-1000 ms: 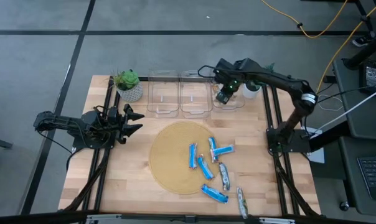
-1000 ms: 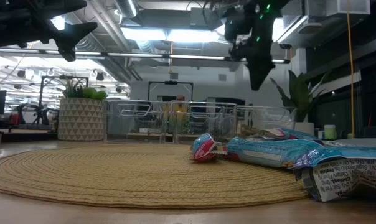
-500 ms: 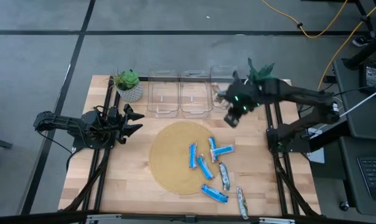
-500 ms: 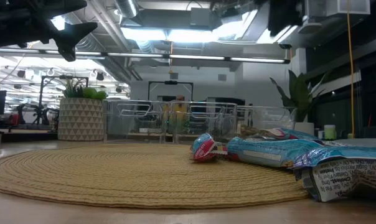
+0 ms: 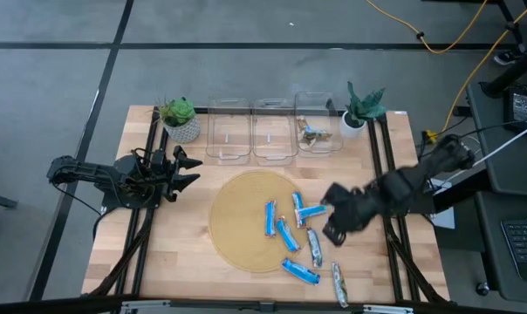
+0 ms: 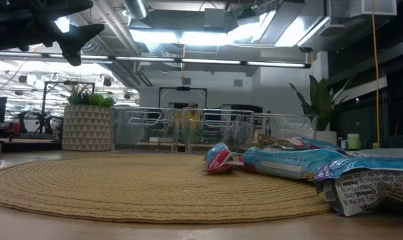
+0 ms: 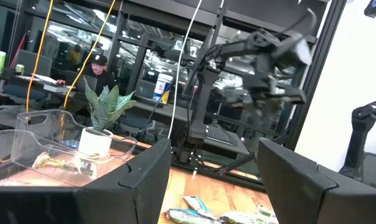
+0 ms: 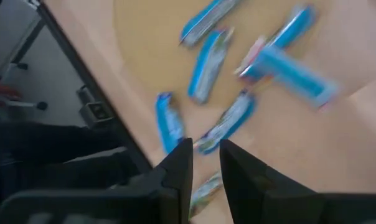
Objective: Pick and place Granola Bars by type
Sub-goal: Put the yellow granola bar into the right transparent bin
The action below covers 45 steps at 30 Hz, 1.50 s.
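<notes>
My right gripper [image 5: 331, 228] hovers over the granola bars [image 5: 291, 228] at the woven mat's [image 5: 237, 218] right edge, fingers [image 8: 175, 171] nearly closed with a narrow gap, holding nothing. Bars lie in the rightmost clear bin [image 5: 326, 113]. Right wrist view is blurred. Left gripper [image 5: 183, 167] waits open, empty, far left.

Blue granola bars [image 5: 287, 235]: five. Silvery bars [image 5: 315, 247]: two on the desk [image 5: 185, 253], at least one in a bin. Clear bins [image 5: 229, 135]: three. Potted plants [image 5: 181, 119]: two. Round mat [image 5: 242, 218]: one.
</notes>
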Available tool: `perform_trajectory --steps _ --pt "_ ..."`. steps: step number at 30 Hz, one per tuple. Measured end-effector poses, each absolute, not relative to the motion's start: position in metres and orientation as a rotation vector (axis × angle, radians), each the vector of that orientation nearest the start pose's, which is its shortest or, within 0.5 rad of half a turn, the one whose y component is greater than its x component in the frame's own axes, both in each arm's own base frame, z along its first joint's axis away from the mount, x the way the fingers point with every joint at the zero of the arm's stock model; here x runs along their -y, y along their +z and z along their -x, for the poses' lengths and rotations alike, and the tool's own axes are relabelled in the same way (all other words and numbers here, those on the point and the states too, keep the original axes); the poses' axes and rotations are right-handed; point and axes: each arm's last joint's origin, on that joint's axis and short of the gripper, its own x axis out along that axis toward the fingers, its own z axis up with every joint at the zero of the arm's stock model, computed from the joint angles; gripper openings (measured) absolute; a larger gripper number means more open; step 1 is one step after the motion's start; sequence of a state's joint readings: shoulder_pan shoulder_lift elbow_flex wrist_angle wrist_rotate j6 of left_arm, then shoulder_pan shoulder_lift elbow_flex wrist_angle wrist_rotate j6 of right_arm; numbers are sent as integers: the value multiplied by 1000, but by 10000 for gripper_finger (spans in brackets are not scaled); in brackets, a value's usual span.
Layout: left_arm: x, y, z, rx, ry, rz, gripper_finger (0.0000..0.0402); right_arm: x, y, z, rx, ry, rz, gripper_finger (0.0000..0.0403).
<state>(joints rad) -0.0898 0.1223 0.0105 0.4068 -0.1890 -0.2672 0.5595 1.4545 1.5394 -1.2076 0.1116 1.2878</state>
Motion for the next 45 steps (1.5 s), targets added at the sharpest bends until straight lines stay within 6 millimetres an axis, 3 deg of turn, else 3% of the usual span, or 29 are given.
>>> perform_trajectory --steps 8,14,20,28,32,41,45 --pt "4 196 -100 304 59 306 226 -205 322 -231 -1156 -537 -984 84" --pt "4 196 -100 304 59 306 226 -241 289 -229 -1178 -720 -1093 84" --pt "4 196 -100 304 59 306 226 -262 267 -229 -1278 -799 -1150 84" --pt "4 196 -100 304 59 306 226 -274 244 -232 -1358 -835 -1097 91" --pt "4 196 -100 304 59 306 226 -278 236 -234 -1364 -827 -1065 138" --pt "4 196 -100 304 59 306 226 -282 209 -237 -1376 -897 -1007 309" --pt "4 196 -100 304 58 306 226 -285 196 -239 -1396 -931 -981 334"
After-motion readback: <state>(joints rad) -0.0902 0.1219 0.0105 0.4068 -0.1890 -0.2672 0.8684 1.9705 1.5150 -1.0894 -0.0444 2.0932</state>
